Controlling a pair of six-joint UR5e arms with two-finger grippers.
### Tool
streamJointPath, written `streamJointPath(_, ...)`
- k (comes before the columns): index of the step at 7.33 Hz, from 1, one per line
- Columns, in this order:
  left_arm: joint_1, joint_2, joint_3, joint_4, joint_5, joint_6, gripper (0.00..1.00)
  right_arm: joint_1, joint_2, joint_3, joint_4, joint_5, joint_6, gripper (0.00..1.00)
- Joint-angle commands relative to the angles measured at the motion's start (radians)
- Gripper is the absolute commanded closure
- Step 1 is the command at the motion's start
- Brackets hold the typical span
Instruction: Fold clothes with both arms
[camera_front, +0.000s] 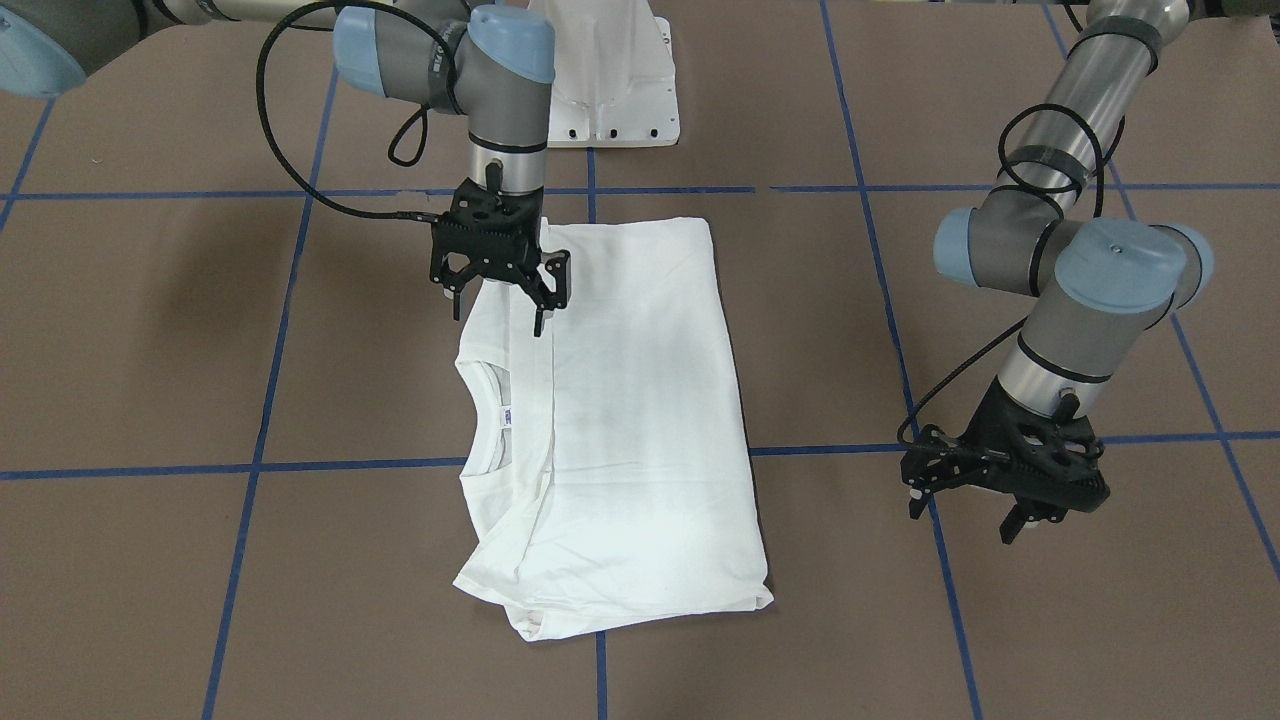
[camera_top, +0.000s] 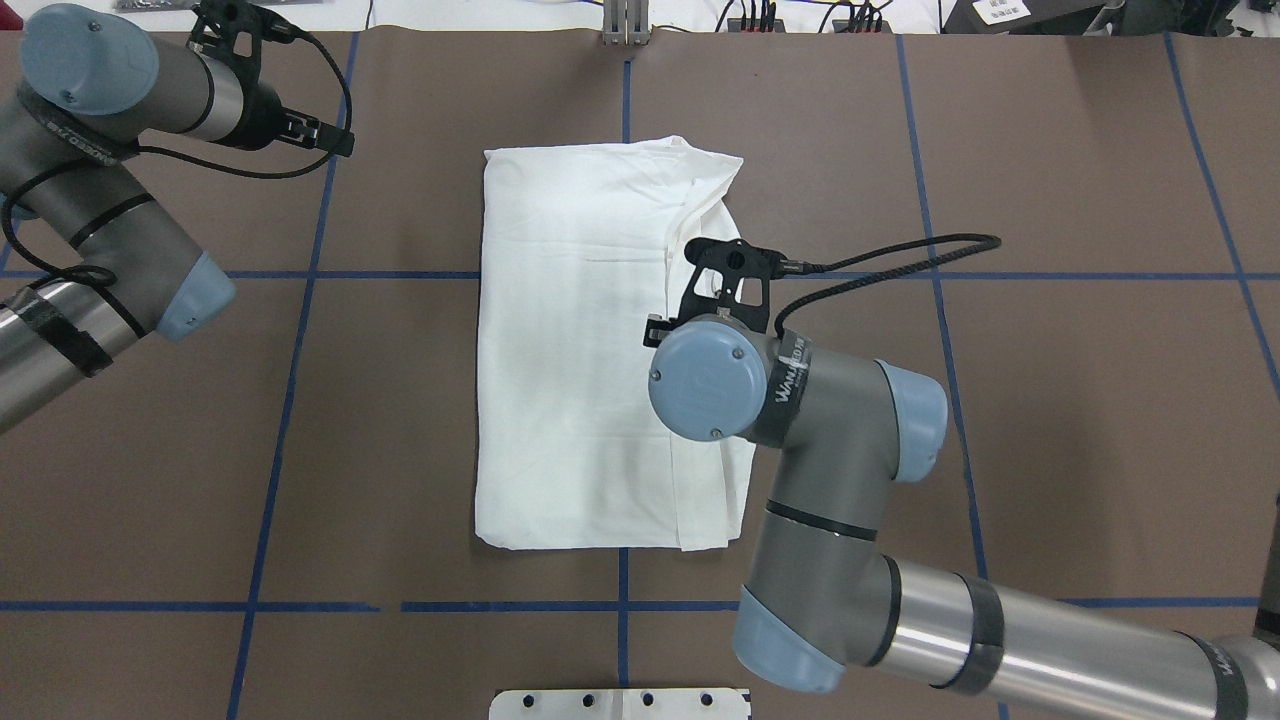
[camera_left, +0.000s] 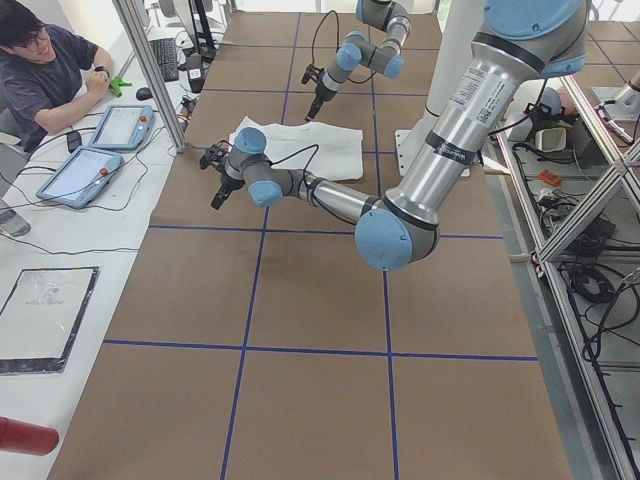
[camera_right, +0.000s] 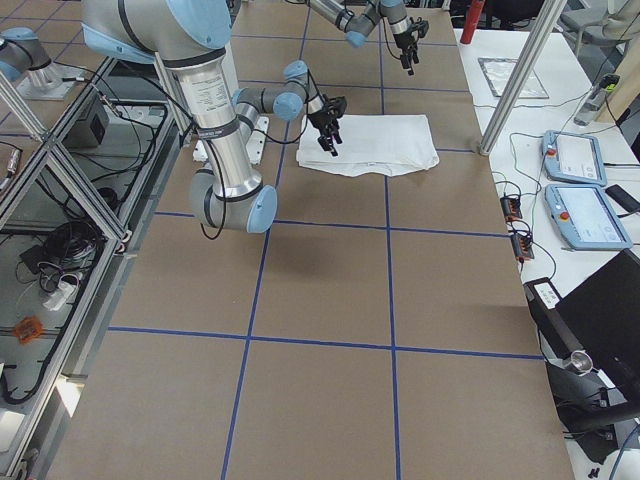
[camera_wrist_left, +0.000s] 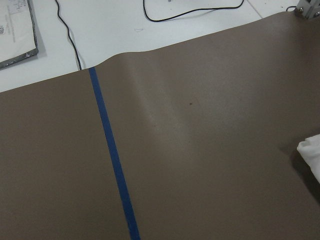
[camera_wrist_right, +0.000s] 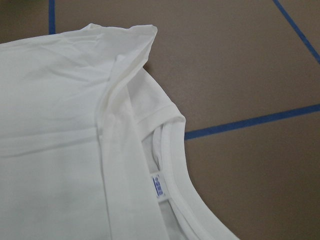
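Folded crosswise into a wide rectangle, a white cotton T-shirt (camera_front: 640, 420) lies centred on the brown, blue-taped counter (camera_front: 150, 350), the right arm's black two-finger claw (camera_front: 500, 305) open and empty above its shoulder, the left claw (camera_front: 962, 515) open well aside, with more folds apparently still to do.

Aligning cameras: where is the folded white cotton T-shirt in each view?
Front-facing: white cotton T-shirt at centre.
Overhead: shirt at centre.
Exterior left: shirt upper middle.
Exterior right: shirt upper middle.
Left wrist: shirt corner at right edge.
Right wrist: shirt fills left.
Landmark: blue tape line running under it.
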Motion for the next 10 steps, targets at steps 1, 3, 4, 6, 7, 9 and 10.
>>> streamJointPath(1, 0.001, 0.0, -0.003, 0.0, -0.001, -0.001, 0.0, 0.086, 0.19, -0.279, 0.011, 0.024, 0.01, 0.0)
streamJointPath(3, 0.001, 0.0, -0.006, 0.0, -0.001, -0.001, 0.0, 0.129, 0.355, -0.609, 0.124, 0.043, 0.004, 0.0)
streamJointPath(4, 0.001, 0.009, -0.008, -0.002, 0.001, -0.001, 0.0, 0.142, 0.401, -0.697, 0.126, 0.043, -0.037, 0.0)
streamJointPath(6, 0.001, 0.012, -0.008, -0.006, 0.001, -0.001, 0.0, 0.142, 0.405, -0.754, 0.122, 0.041, -0.116, 0.0)
streamJointPath(7, 0.001, 0.012, -0.009, -0.008, 0.001, -0.001, 0.0, 0.14, 0.403, -0.761, 0.12, 0.046, -0.141, 0.0)
streamJointPath(9, 0.002, 0.014, -0.015, -0.006, 0.001, -0.001, 0.0, 0.139, 0.401, -0.768, 0.036, 0.063, -0.213, 0.0)
streamJointPath(10, 0.002, 0.014, -0.017, -0.008, 0.001, -0.001, 0.0, 0.14, 0.4, -0.767, -0.011, 0.063, -0.288, 0.0)
